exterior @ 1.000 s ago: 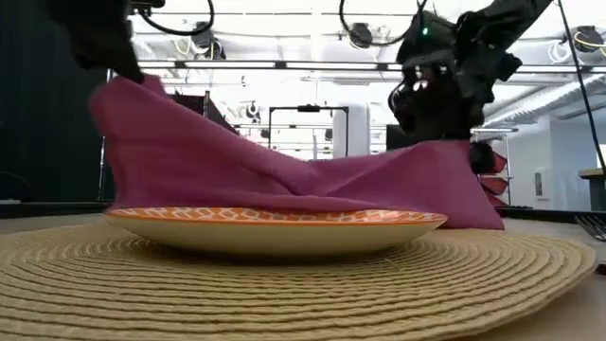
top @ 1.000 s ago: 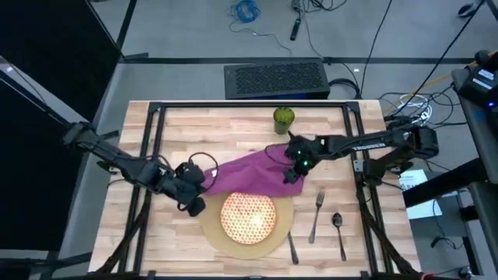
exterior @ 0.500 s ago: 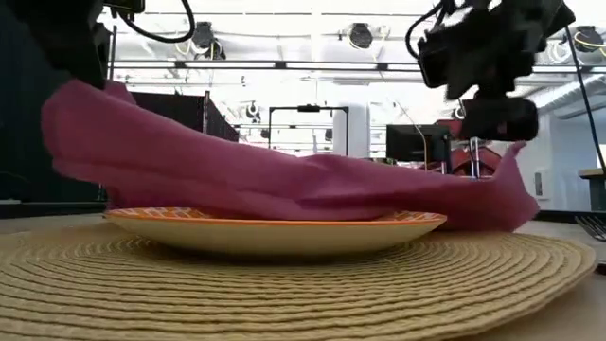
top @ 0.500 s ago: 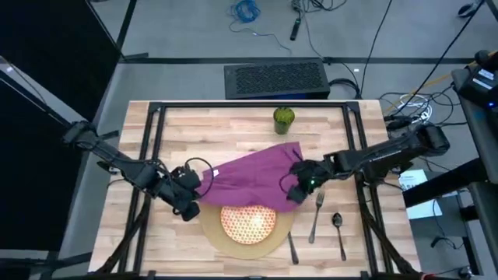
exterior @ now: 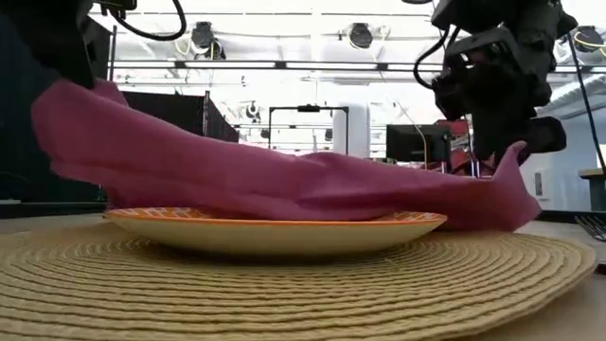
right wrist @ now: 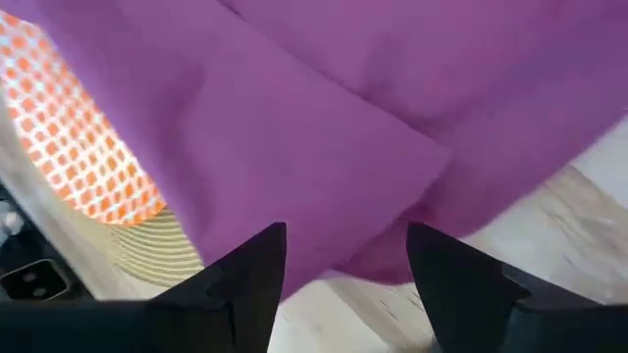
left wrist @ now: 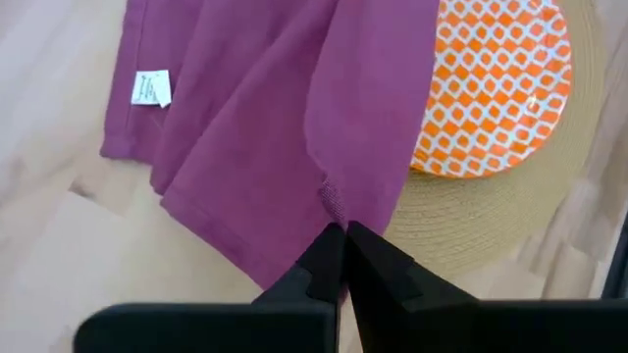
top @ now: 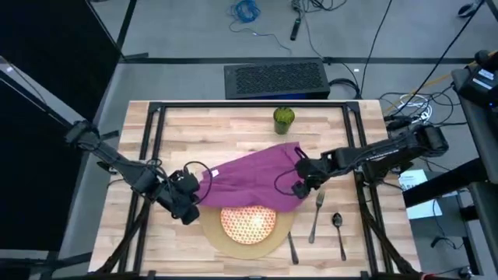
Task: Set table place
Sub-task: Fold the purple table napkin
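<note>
- Napkin (top: 253,179) work is the step in hand, I judge: the purple cloth drapes over the far part of the patterned plate (top: 249,222), which sits on the round mat (top: 208,227) near the bench's (top: 233,124) front edge; it wants lifting clear and laying flat beside the mat.
- Left hand (left wrist: 339,257) is pinched closed on a napkin corner, held up off the bench.
- Right hand (right wrist: 343,257) stands open, fingers astride the cloth's other end, gripping nothing.

Grey floor (top: 194,39), blue cable coil (top: 246,10), ceiling lights (exterior: 365,35)
</note>
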